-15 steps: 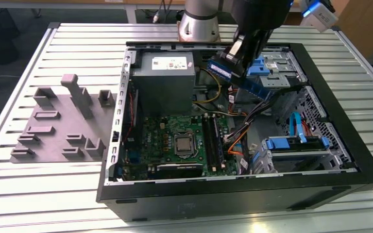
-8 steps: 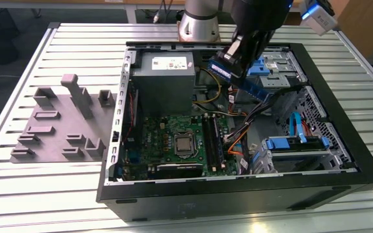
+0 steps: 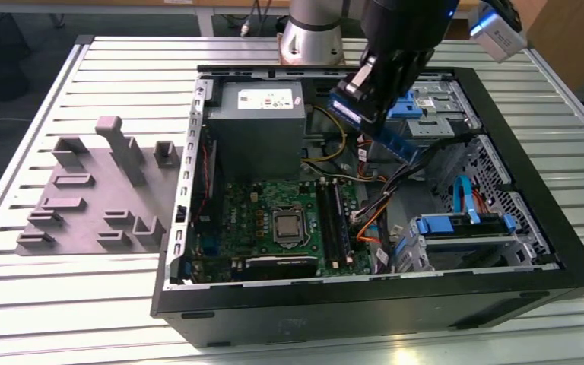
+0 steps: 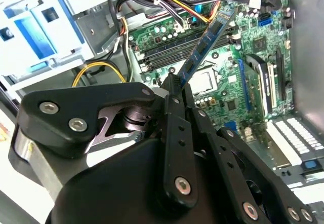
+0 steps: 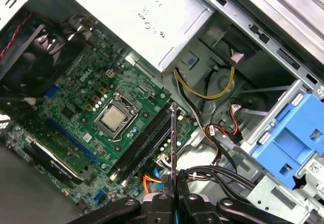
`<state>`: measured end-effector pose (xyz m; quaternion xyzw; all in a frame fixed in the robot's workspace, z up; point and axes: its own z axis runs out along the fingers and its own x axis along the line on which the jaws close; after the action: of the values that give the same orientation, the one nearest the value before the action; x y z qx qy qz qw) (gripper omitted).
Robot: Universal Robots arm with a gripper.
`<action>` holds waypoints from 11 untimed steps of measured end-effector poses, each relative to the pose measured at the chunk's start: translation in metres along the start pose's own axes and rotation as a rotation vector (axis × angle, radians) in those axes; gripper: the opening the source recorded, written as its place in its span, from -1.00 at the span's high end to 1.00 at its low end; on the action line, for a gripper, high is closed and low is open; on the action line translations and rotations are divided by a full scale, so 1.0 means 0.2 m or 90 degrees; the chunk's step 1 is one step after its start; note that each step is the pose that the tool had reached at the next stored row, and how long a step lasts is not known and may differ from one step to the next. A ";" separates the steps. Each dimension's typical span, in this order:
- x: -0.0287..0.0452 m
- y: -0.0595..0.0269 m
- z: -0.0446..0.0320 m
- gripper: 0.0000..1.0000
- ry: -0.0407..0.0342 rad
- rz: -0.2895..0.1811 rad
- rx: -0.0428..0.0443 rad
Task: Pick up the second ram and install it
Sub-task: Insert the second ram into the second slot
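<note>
The second ram (image 4: 207, 39) is gripped near its middle, clamped tight in the gripper (image 4: 175, 82), and is held above the motherboard (image 4: 228, 105), seemingly clear of it.

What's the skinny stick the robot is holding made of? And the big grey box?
The second ram looks like a thin, rigid circuit board, dark with matte black chips. The power-supply box looks like bare sheet metal, probably steel: dull grey, with flat folded faces.
</note>
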<state>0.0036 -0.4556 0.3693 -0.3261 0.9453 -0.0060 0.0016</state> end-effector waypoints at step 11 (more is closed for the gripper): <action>0.000 0.000 0.016 0.73 0.0014 0.115 -0.0001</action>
<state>0.0036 -0.4556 0.3660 -0.2398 0.9708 -0.0061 0.0011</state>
